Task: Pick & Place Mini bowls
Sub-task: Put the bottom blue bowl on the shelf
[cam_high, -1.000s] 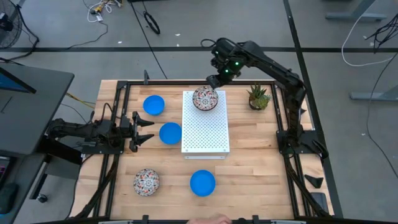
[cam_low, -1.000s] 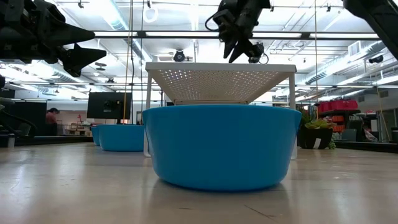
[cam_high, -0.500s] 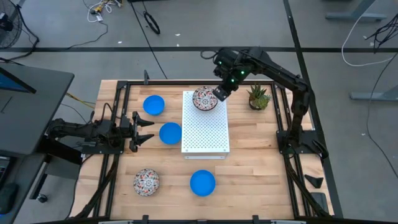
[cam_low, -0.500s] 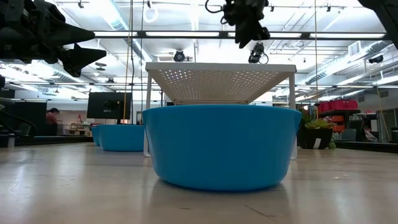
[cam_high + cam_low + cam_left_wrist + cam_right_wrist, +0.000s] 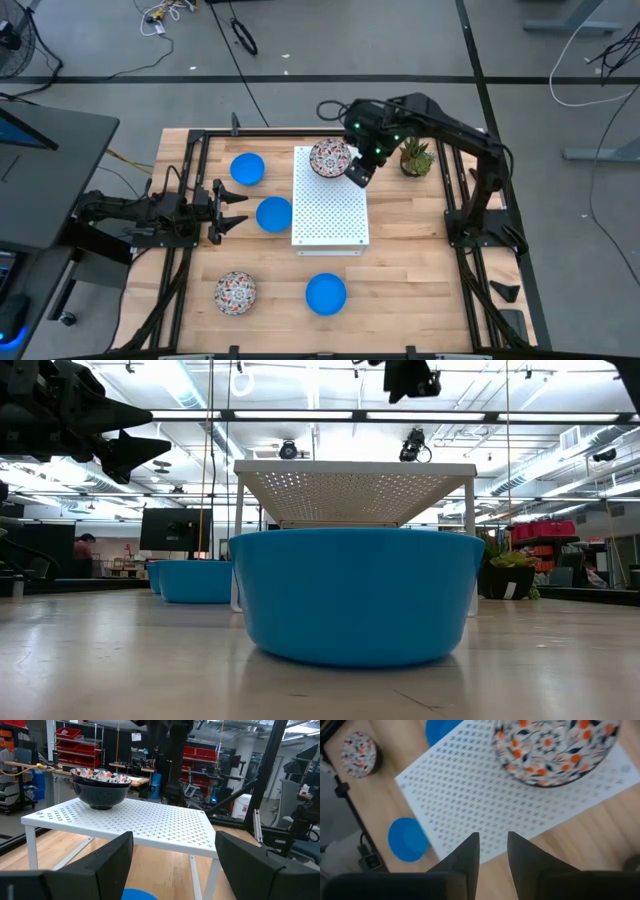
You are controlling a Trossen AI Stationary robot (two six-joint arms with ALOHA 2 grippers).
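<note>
A floral bowl (image 5: pixel 330 158) sits at the far end of the white board (image 5: pixel 331 205), set there as a drop spot. The right gripper (image 5: pixel 360 172) hangs just beside it, jaws a narrow gap apart, empty. The left gripper (image 5: pixel 235 209) waits near a blue bowl (image 5: pixel 273 214), jaws wide, empty. More bowls lie on the wooden counter (image 5: pixel 420 270); shelving and red bins fill the workshop behind.

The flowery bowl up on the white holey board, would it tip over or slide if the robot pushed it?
The flowery bowl probably wouldn't tip easily: it looks wide and low, and sits upright. A push would more likely slide it, since the white board looks smooth and hard. It sits near the board's far end, so a shove that way might knock it off.
</note>
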